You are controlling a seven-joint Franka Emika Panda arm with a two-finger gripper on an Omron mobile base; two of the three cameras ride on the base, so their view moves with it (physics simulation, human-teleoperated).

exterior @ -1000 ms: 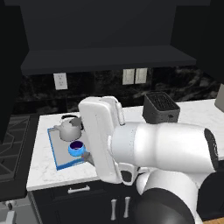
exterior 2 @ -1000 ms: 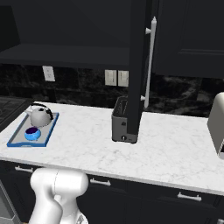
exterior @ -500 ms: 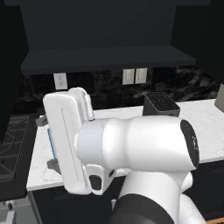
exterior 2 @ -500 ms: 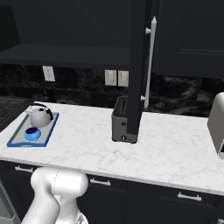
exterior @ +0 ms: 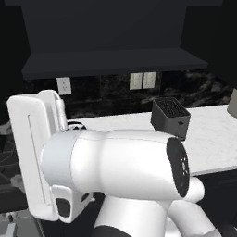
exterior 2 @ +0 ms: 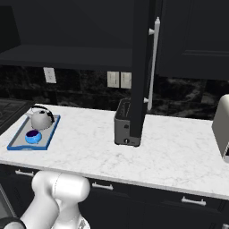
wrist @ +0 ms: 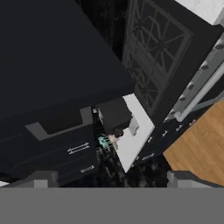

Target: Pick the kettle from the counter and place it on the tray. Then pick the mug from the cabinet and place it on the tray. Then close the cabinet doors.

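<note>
On the white counter, at its left end, lies the blue-rimmed tray. The grey kettle stands on the tray's far half and the small blue mug sits on it just in front. The cabinet above is open and its shelf looks dark and bare. One cabinet door stands swung out, edge-on, with its silver bar handle. My gripper is open with nothing between its fingertips; it points left, roughly level, past the stove, far from the tray.
A dark toaster sits mid-counter below the open door; it also shows at the back right. A pale appliance stands at the right end. The arm's white bulk blocks the counter's left part. Dark drawers run below.
The arm has swung left and closer to the left base camera, now covering the tray there. The kettle, mug, tray and door have not moved.
</note>
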